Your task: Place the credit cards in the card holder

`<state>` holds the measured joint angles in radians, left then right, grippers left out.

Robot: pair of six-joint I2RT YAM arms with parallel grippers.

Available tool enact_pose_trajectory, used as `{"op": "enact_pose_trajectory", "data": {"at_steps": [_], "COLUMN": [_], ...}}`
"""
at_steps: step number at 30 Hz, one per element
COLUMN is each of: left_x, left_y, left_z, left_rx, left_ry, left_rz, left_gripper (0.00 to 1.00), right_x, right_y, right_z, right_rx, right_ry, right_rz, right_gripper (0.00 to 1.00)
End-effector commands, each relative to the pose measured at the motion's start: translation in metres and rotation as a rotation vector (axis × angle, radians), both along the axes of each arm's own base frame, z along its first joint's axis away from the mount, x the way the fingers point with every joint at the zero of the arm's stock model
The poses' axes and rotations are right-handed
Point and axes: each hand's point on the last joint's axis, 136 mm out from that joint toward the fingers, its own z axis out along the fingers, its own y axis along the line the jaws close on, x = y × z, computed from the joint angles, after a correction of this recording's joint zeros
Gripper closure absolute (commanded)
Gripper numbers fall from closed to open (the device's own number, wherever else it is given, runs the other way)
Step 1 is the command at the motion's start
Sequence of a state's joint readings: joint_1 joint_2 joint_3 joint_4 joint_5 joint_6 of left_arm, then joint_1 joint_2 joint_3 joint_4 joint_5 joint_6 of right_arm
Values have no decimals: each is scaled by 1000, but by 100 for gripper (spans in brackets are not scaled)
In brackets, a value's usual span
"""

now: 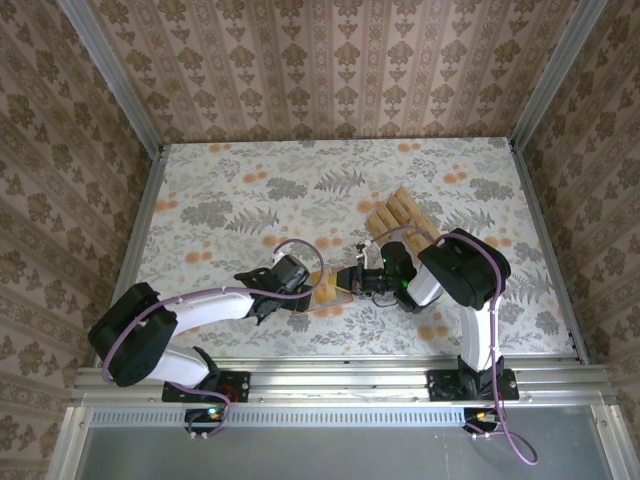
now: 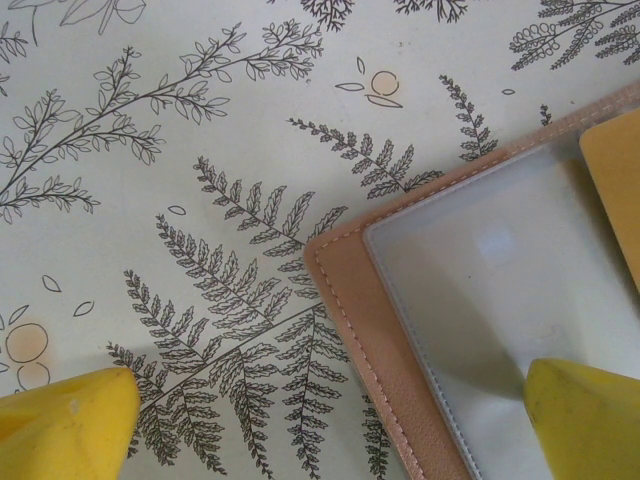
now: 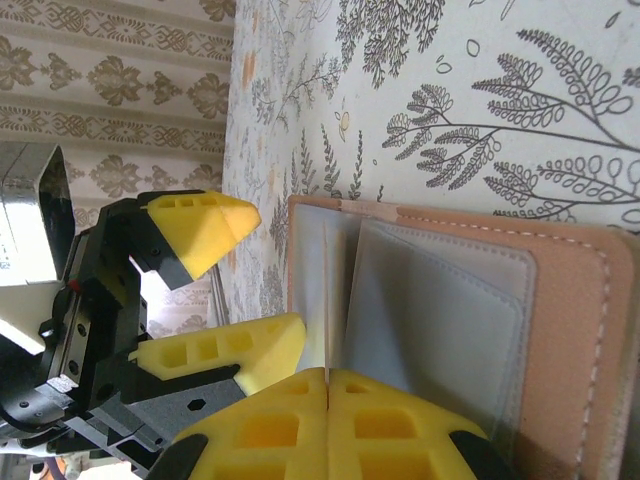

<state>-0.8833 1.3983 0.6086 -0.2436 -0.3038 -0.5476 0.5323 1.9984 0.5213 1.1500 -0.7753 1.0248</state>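
Right gripper point(image 3: 327, 378), pinching a credit card point(image 2: 618, 180), may snag it entering our card holder point(image 2: 350, 330); the left gripper point(image 2: 327, 420), spread wide, may let the holder skid.

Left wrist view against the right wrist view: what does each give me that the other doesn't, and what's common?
Left wrist adds the card holder's stitched outer corner lying on the table, and the flat tan face of a credit card over the grey lining, framed by the open left hand. Right wrist adds the right hand shut on that card, seen edge-on against the holder's grey inside, plus the patterned wall. Both share the open holder, the card and the fern-print table.
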Motion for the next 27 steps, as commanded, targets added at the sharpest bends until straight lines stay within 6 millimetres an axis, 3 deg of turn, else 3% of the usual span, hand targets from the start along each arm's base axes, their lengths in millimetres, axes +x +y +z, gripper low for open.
{"op": "enact_pose_trajectory", "data": {"at_steps": [1,27], "left_x": [-8,-8], "left_y": [11,10], "left_z": [-7,-6], "left_rx": [39,37], "left_ry": [23,22], "left_rz": [14,12], "left_gripper": [0,0], "right_x": [-15,-9], "right_y": [-3,2], "right_z": [-23,-34], "right_rx": [-68,-113], "right_ry": [85,118], "right_rz": [16,-9], "right_gripper": [100,100]}}
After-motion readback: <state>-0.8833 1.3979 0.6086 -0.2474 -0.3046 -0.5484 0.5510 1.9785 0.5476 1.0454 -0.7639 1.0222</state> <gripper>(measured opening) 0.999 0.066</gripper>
